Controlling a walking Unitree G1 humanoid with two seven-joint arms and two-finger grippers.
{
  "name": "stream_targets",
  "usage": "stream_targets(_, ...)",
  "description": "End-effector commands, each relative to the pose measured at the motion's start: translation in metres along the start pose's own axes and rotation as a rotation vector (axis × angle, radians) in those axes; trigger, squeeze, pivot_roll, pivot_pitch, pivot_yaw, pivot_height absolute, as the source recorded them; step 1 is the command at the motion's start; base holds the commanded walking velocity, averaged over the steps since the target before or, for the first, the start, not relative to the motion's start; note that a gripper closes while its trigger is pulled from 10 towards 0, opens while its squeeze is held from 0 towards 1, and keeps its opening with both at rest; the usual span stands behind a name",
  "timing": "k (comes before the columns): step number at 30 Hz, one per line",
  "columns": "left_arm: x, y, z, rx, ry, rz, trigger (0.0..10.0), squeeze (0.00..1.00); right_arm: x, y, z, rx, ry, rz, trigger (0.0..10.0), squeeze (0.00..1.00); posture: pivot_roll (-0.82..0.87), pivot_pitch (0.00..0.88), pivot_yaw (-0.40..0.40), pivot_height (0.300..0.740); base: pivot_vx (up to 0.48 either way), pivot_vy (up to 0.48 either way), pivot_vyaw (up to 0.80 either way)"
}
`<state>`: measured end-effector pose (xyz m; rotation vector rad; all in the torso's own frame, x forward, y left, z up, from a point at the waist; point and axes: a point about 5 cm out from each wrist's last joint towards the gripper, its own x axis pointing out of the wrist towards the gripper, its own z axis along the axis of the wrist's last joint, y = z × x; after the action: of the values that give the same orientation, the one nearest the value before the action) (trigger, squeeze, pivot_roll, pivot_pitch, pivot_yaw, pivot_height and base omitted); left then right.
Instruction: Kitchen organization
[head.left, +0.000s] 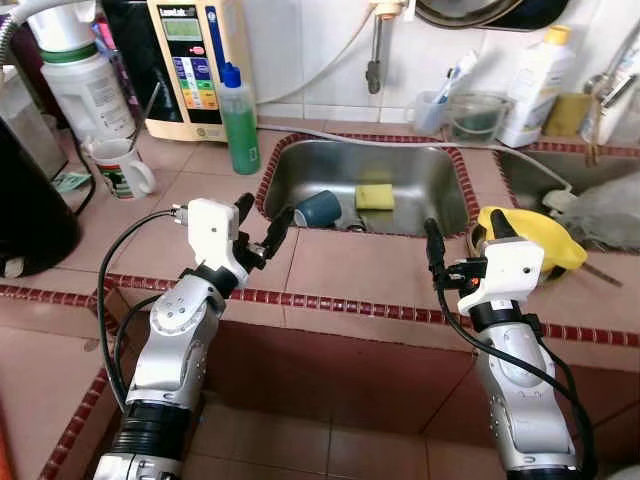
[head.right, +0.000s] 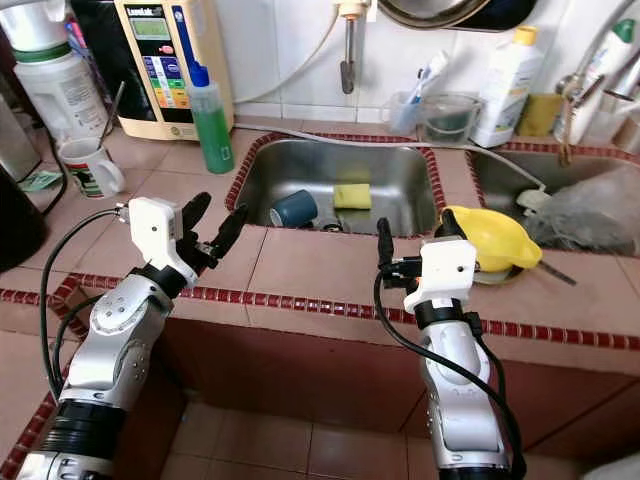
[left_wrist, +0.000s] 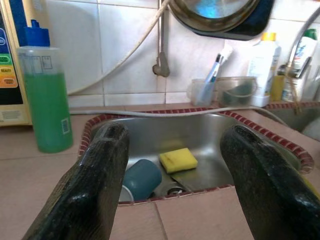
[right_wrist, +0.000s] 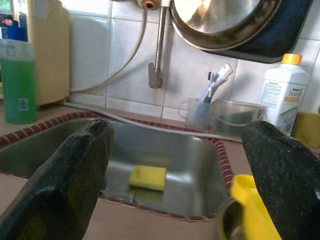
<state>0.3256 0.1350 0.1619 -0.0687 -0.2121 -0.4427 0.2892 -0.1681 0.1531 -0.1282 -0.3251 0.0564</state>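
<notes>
Ahead of my left gripper (head.left: 262, 213) and slightly to its left, I see 1 green soap bottle (head.left: 239, 125) standing in front of a cream countertop appliance (head.left: 195, 65), with 1 white mug (head.left: 122, 166) further out left. Beyond my right gripper (head.left: 463, 232), along the tiled wall, stand a cup of toothbrushes (head.left: 432, 110), a clear tub (head.left: 476, 115) just beside it and 1 white yellow-capped bottle (head.left: 533, 90). A dark pan (right_wrist: 225, 20) hangs above them.

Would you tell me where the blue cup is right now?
The blue cup lies on its side in the steel sink, just left of the yellow sponge.
</notes>
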Motion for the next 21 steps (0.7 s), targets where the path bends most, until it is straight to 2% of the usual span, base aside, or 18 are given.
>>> stream_targets(1, 0.0008, -0.0030, -0.0025, -0.005, 0.005, -0.006, 10.0, 0.00, -0.0009, -0.0049, 0.0029, -0.007, -0.011, -0.006, 10.0, 0.00, -0.13, 0.000, 0.041, 0.740, 0.000, -0.480, 0.00)
stream_targets(21, 0.0005, -0.0047, -0.0030, -0.016, 0.005, -0.010, 10.0, 0.00, -0.0016, -0.0031, 0.0011, -0.012, -0.001, 0.017, 10.0, 0.00, -0.13, 0.000, 0.036, 0.740, 0.000, -0.480, 0.00)
